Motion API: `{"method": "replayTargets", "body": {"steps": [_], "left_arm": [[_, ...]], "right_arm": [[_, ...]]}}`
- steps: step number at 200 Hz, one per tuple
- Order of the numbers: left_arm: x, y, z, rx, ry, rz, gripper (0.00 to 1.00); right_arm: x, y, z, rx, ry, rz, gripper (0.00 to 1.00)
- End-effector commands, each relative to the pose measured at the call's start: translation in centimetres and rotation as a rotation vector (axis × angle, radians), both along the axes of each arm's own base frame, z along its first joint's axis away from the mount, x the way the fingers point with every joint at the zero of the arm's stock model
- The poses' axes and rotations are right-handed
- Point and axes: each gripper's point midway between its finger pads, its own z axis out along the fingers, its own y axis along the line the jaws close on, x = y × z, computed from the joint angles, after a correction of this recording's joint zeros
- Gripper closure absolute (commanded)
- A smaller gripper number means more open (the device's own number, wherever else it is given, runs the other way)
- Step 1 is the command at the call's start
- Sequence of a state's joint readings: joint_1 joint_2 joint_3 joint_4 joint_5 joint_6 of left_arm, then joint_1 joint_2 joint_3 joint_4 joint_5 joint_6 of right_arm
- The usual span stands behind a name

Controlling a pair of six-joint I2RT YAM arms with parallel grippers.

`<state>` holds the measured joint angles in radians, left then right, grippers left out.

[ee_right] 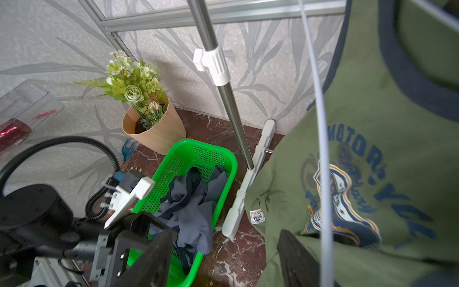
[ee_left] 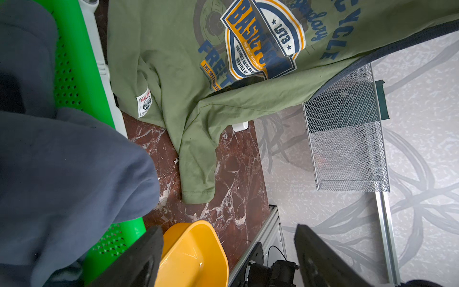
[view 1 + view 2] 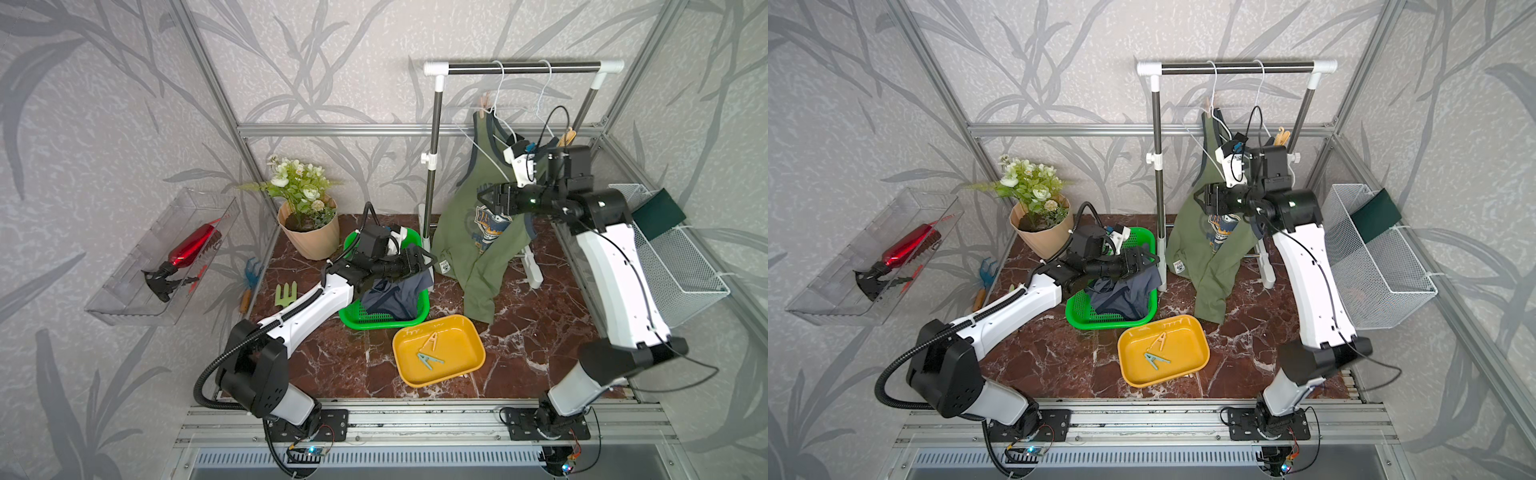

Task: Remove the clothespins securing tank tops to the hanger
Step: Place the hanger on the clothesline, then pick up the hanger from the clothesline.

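Observation:
An olive green tank top (image 3: 478, 232) hangs slanted from a white wire hanger (image 3: 496, 114) on the rack rail. A pale tan clothespin (image 3: 484, 103) holds its left strap, and its hem trails on the table. A yellow-orange clothespin (image 3: 567, 136) sits by the hanger's right end. A tan clothespin (image 3: 432, 340) and a teal clothespin (image 3: 430, 360) lie in the yellow tray (image 3: 469, 332). The slate-blue tank top (image 3: 395, 297) lies in the green basket (image 3: 353, 318). My left gripper (image 3: 428, 261) (image 2: 227, 229) is open over that basket. My right gripper (image 3: 482, 199) (image 1: 226, 232) is open and holds nothing, in front of the olive top's chest.
The rack's left post (image 3: 432, 166) and its white foot (image 1: 246, 193) stand between the basket and the olive top. A potted plant (image 3: 309, 232) is at the back left. A wire mesh basket (image 3: 681, 274) hangs on the right. A green hand rake (image 3: 286, 294) lies at the left.

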<state>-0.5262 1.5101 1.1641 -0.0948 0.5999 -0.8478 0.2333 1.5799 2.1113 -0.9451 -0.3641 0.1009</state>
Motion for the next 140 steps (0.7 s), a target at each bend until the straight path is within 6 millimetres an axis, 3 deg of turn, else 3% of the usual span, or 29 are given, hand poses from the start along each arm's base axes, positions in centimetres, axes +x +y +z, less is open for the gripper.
{"method": "replayTargets", "body": {"steps": [1, 37, 63, 99, 140], "left_arm": [[-0.6, 0.2, 1.2, -0.007, -0.042, 0.001, 0.15], [-1.1, 0.8, 1.6, 0.047, -0.074, 0.004, 0.15], [-1.3, 1.4, 1.5, 0.076, -0.085, 0.011, 0.15], [-1.6, 2.0, 0.8, 0.113, -0.083, 0.026, 0.15], [-2.1, 3.3, -0.1, 0.183, -0.089, 0.047, 0.15]], "right_arm": [[-2.7, -2.3, 3.0, -0.042, -0.155, -0.077, 0.3], [-7.1, -6.7, 2.5, -0.15, -0.198, -0.233, 0.29], [-8.4, -10.0, 1.9, -0.226, -0.21, -0.365, 0.26], [-6.5, -13.4, 0.4, -0.28, -0.142, -0.48, 0.22], [-3.1, -15.9, 1.1, -0.199, -0.134, -0.549, 0.22]]}}
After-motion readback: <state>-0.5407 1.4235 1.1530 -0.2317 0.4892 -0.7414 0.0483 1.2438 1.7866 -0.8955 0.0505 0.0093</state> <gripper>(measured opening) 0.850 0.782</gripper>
